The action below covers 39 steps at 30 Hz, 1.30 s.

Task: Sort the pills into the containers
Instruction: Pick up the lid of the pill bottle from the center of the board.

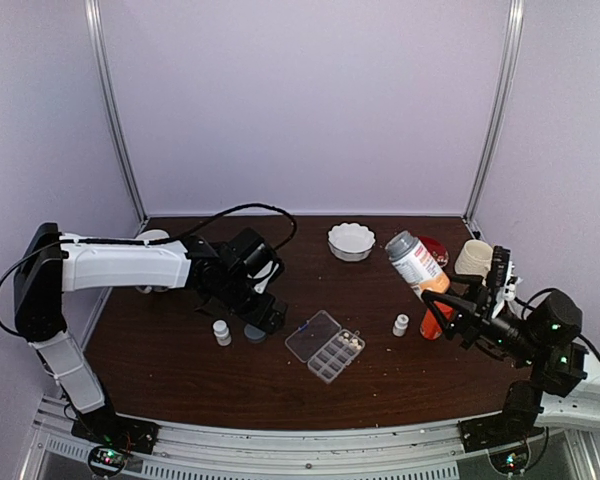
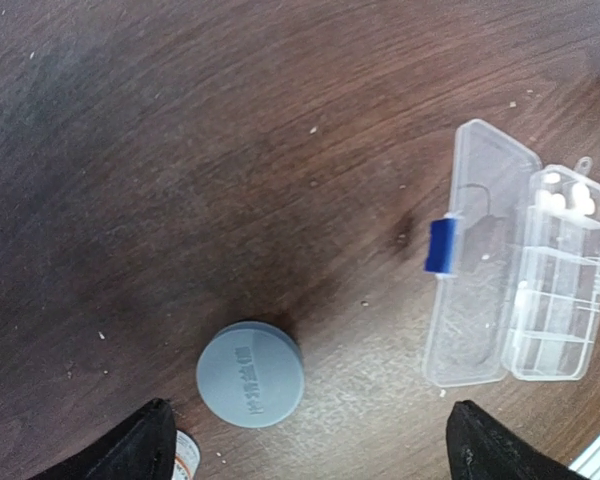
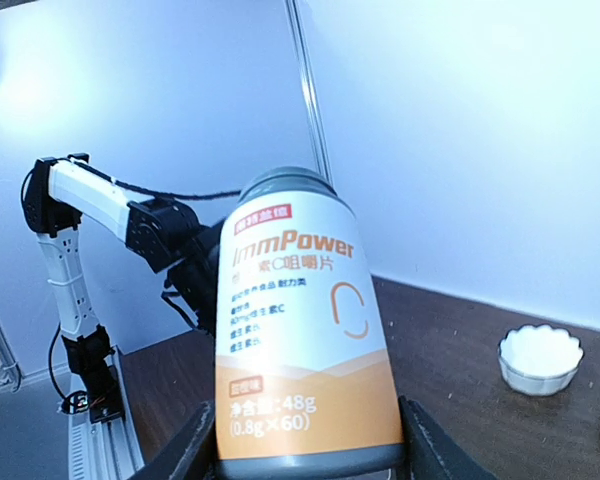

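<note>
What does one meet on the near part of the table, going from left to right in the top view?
small white bottle → grey cap → organizer box, lid open → second small white bottle

grey cap (image 2: 251, 374) on dark table (image 2: 180, 150) — small white bottle (image 1: 222, 332) beside it, tilted orange-white bottle (image 3: 305, 330), scalloped bowl (image 1: 351, 241)

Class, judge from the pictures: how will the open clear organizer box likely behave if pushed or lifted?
The organizer box looks like thin clear plastic, so probably light and apt to slide on the smooth table. Its open lid lies flat and would likely flop when lifted. The pills sit uncovered, so tilting may spill them.
</note>
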### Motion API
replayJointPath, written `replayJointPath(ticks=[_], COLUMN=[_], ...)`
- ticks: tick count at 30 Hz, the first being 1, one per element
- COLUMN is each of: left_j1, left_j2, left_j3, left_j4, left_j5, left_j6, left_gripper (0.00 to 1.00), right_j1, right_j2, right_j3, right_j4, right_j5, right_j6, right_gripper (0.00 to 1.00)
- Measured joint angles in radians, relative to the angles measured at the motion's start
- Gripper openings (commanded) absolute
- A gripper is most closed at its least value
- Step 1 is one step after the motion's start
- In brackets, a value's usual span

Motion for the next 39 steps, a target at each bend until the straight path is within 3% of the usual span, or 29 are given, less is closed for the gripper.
replayJointPath(ticks=[5,8,18,31,39], left_j1=[0.024,0.033,0.048,0.093,0.096], left_j2=[0.040,0.069,0.116,0.151,0.175], left_j3=[0.018,0.018,0.018,0.019,0.029], left_j4=[-0.037,-0.053,-0.083,-0.082,-0.077], left_j5=[-0.002,-0.002,0.002,0.031,0.064], left_j6=[0.000,0.000,-0.002,0.005,0.005], left_gripper=[0.96,0.95,0.94,0.79,0.81], right_j1=[-0.001,-0.001,-0.004,-0.004,-0.004], right_j2=[0.042,0.063,0.088,0.079,0.081], right_j3=[0.119,0.161,0.157,0.157,0.157], right_j4=[0.039,0.071,0.121,0.127,0.127], right_j5=[-0.014,0.076,-0.063,-0.071,-0.070], right_j6=[-0.082,-0.084,-0.099,-0.086,-0.070], right_gripper=[0.00,0.00,0.00,0.00,0.00])
